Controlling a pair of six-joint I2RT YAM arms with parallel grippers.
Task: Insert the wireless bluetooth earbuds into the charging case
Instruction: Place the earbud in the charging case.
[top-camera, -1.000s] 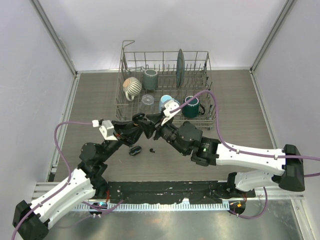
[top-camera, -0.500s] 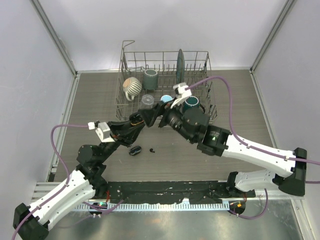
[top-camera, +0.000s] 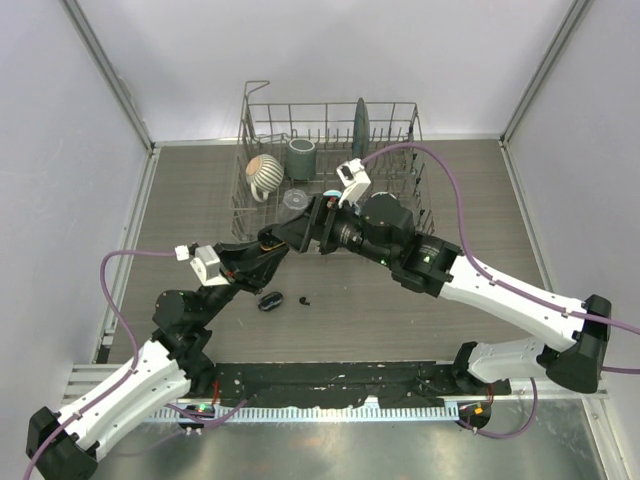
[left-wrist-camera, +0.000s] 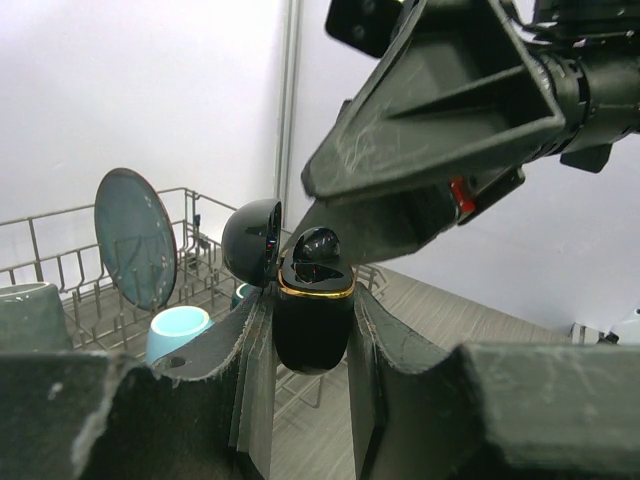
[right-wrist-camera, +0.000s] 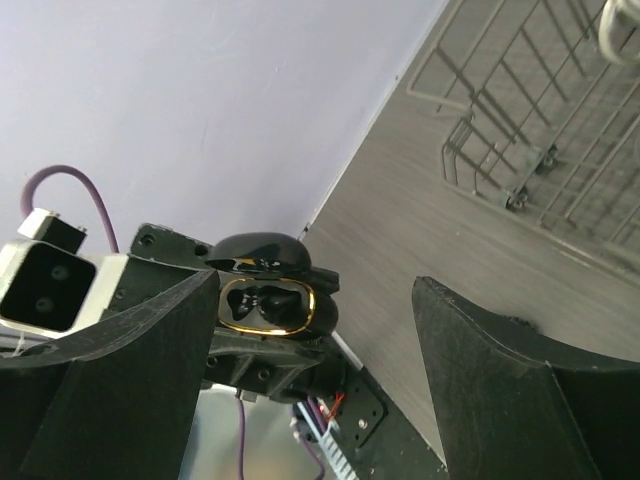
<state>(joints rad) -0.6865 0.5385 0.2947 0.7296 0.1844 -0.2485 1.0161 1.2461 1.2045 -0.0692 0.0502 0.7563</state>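
Jaws clamped hard: left gripper (left-wrist-camera: 312, 312) pinches the charging case (right-wrist-camera: 272, 312) upright, lid open, one dark earbud (right-wrist-camera: 264, 298) apparently seated inside. Right gripper (right-wrist-camera: 315, 285) gapes wide, empty, just above. Another loose earbud (top-camera: 305, 298) lies on the table (top-camera: 480, 200) below.

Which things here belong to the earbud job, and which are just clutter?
Job: charging case, lid open, in left gripper, with seated earbud; loose earbud on table; dark item beside it, too small to identify; right gripper, open at the case.
Clutter: dish rack; plate; grey cup; striped mug; blue mug.
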